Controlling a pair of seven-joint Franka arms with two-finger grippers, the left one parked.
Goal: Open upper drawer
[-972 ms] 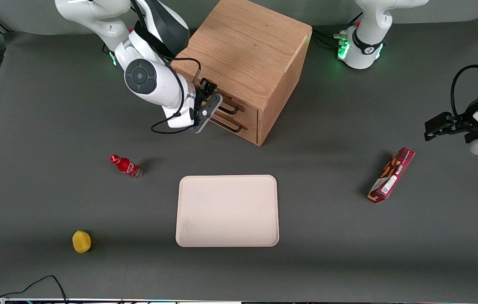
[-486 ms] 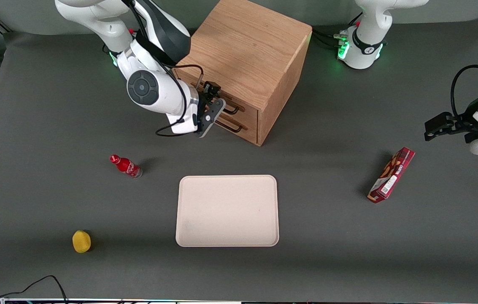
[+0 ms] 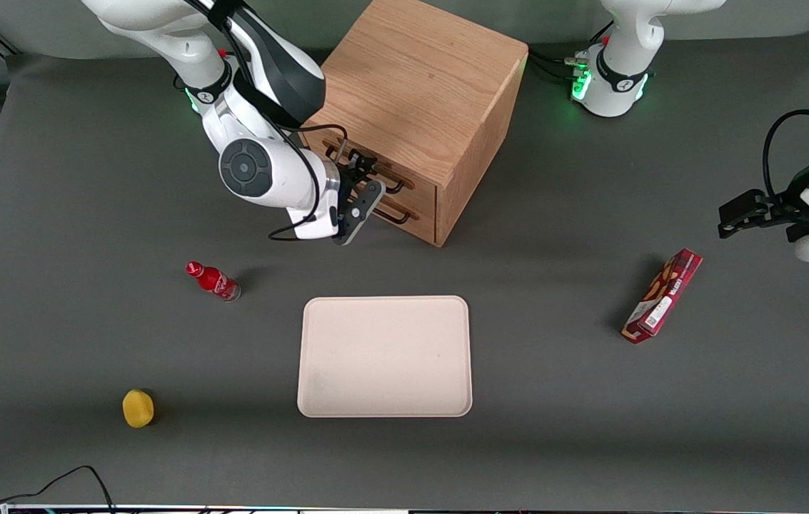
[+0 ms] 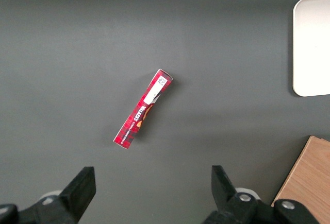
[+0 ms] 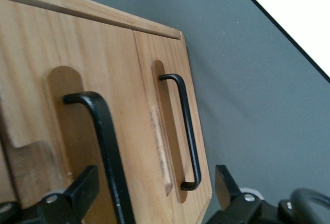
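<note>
Tool at the drawers, fingers spread.

Front view: the tool (image 3: pixel 363 187) had moved nearer the camera than a second earlier, before the closed upper drawer (image 3: pixel 375 171) of the cabinet (image 3: pixel 422 86). Wrist view: fingers (image 5: pixel 82 190) spread around its handle (image 5: pixel 105 141).

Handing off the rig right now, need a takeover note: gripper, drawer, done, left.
Gripper: the right arm's, open, in front of the cube-shaped light-oak cabinet, fingers either side of the upper drawer's thin black wire handle, not closed on it.
Upper drawer: shut, front flush with the cabinet; the like-handled lower drawer is shut too.
Done: approach and lining up on the upper handle.
Left: close on the handle, pull straight out from the cabinet front.
Elsewhere: beige tray, small red bottle, yellow lemon, red snack box, all on the table, clear of the cabinet.
</note>
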